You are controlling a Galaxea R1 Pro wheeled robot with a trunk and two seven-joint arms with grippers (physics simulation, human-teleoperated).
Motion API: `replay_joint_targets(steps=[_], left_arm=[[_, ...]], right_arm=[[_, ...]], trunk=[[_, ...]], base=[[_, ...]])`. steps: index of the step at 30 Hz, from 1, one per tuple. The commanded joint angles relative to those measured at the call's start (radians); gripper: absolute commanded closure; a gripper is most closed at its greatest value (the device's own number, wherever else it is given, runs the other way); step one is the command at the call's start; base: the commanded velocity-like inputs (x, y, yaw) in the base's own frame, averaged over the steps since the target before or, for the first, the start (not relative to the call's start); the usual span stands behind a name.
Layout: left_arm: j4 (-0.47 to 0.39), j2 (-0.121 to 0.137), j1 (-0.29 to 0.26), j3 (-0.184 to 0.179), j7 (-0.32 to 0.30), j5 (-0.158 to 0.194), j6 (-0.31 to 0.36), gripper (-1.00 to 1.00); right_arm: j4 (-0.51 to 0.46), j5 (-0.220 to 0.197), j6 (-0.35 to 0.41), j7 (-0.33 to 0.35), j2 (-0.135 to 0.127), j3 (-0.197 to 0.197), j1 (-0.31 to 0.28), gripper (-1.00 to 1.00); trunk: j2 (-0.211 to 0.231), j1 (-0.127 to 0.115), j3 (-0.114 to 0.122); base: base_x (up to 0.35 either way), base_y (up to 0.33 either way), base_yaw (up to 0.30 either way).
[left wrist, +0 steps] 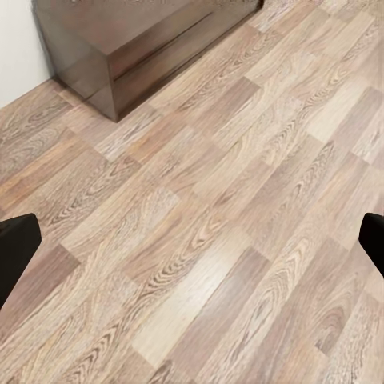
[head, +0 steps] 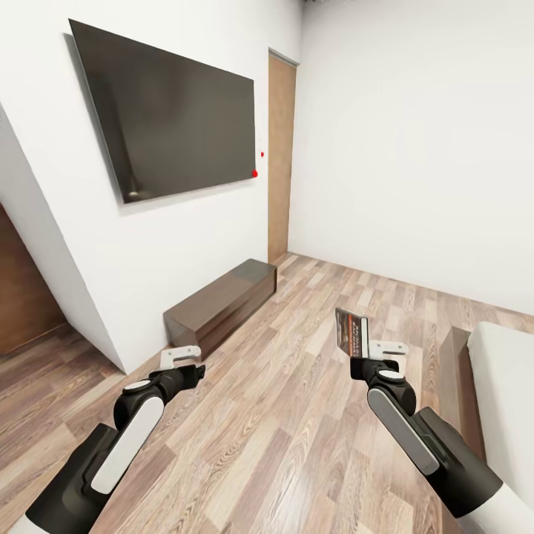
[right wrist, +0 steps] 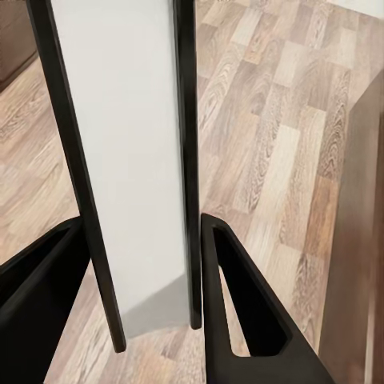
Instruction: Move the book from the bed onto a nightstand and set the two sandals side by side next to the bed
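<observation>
1. The right gripper (head: pixel 363 354) holds the book (head: pixel 351 332) upright above the wood-plank floor (head: pixel 282 415), off the bed; the book's cover with orange and black print shows in the head view.
2. In the right wrist view the book (right wrist: pixel 128 160) stands between the two black fingers (right wrist: pixel 240 320), its pale page block edged by dark covers. The fingers are closed on its lower end.
3. The left gripper (head: pixel 191 363) hangs over bare floor, near the corner of the long dark-wood sideboard (head: pixel 222 300).
4. In the left wrist view the left gripper's two black fingertips (left wrist: pixel 16 248) sit at opposite edges of the picture with bare floor (left wrist: pixel 200 240) between them, so the fingers are spread wide and hold nothing. A corner of the sideboard (left wrist: pixel 128 48) shows against the white wall.
5. The bed (head: pixel 504 386) shows at the right edge of the head view: a pale mattress on a dark brown frame, just beside the right arm.
6. In the right wrist view a dark brown strip of the bed frame (right wrist: pixel 360 240) runs beside the floor (right wrist: pixel 272 120).
7. A large black screen (head: pixel 170 111) hangs on the white wall above the sideboard.
8. A brown door (head: pixel 280 159) stands in the far corner of the bedroom, beyond the sideboard's far end.
</observation>
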Motion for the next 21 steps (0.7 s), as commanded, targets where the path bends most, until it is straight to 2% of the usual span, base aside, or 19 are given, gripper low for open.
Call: replay_joint_targets(steps=[1, 9, 21], left_arm=[[-0.001, 0.001, -0.001, -0.002, 0.010, 0.010, 0.001, -1.00], [0.000, 0.001, -0.001, -0.003, 0.006, 0.010, 0.001, -1.00], [0.003, 0.000, -0.001, -0.008, 0.002, 0.011, 0.004, -1.00]], right_arm=[[0.000, -0.007, 0.003, -0.010, -0.001, 0.003, -0.002, 1.00], [0.005, -0.008, 0.004, -0.010, 0.000, 0.003, -0.002, 1.00], [0.009, -0.007, 0.007, -0.010, 0.000, 0.004, -0.002, 1.00]], trunk=[[-0.002, 0.001, -0.001], [-0.002, 0.001, 0.012], [-0.002, 0.001, 0.015]], base=[[0.000, 0.000, 0.000], [0.050, 0.000, 0.000], [0.308, 0.000, 0.000]])
